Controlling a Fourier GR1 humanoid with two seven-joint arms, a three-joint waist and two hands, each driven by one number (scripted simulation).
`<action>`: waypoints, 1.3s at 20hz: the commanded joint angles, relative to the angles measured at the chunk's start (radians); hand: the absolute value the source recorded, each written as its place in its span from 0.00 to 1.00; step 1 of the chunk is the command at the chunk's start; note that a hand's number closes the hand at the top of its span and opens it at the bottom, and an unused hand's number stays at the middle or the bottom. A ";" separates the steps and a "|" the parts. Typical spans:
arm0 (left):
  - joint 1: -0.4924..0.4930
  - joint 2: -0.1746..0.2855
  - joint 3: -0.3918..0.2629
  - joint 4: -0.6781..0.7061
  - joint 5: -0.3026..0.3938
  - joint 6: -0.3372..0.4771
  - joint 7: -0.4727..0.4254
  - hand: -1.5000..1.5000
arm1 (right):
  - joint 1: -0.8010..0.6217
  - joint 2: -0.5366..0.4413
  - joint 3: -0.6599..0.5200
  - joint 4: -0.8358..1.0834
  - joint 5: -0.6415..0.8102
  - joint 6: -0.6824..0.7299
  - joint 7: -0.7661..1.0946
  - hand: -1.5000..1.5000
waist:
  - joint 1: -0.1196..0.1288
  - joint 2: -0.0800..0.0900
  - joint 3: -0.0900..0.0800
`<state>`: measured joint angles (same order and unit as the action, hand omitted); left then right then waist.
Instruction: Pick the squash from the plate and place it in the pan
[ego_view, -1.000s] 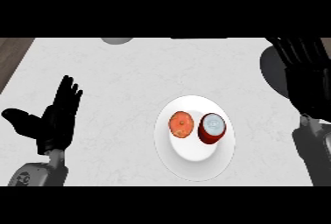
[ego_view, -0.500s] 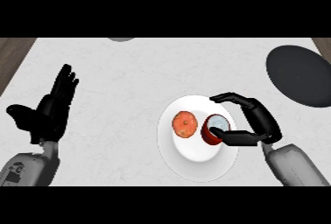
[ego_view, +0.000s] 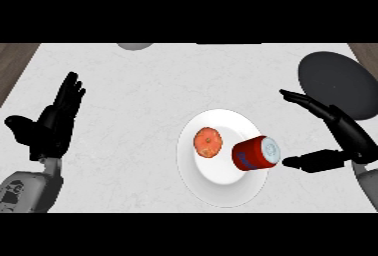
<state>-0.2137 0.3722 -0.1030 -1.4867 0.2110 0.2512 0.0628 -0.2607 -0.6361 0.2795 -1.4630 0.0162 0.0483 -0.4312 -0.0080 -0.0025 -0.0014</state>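
Orange squash (ego_view: 209, 142) on plate (ego_view: 221, 192) | right hand (ego_view: 353, 136) spread, holding nothing, apart beyond red can (ego_view: 256, 152)

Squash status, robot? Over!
Hands open: left hand resting at left, right hand beside plate. Squash on plate, not held. In the way: can, between right hand and squash.

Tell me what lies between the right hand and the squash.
A red can lies on the plate between the squash and the right hand, as the head view shows.
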 joint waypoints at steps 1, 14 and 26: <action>-0.014 -0.001 0.017 0.020 0.002 -0.003 0.003 0.50 | -0.061 -0.142 0.019 -0.100 0.074 0.086 0.169 0.00 | -0.002 -0.003 -0.002; -0.088 -0.071 0.037 0.104 -0.069 -0.004 -0.009 0.50 | -0.251 0.069 0.076 -0.295 0.186 0.190 0.627 0.00 | 0.005 0.002 0.001; -0.043 -0.076 0.085 0.073 -0.084 -0.067 -0.034 0.50 | -0.261 0.278 0.167 -0.352 0.256 0.331 0.812 0.00 | 0.006 0.001 0.001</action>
<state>-0.2386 0.3058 -0.0286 -1.4221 0.1470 0.1776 0.0335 -0.5574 -0.4165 0.3903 -1.7473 0.2186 0.3702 0.2733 0.0017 -0.0008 -0.0004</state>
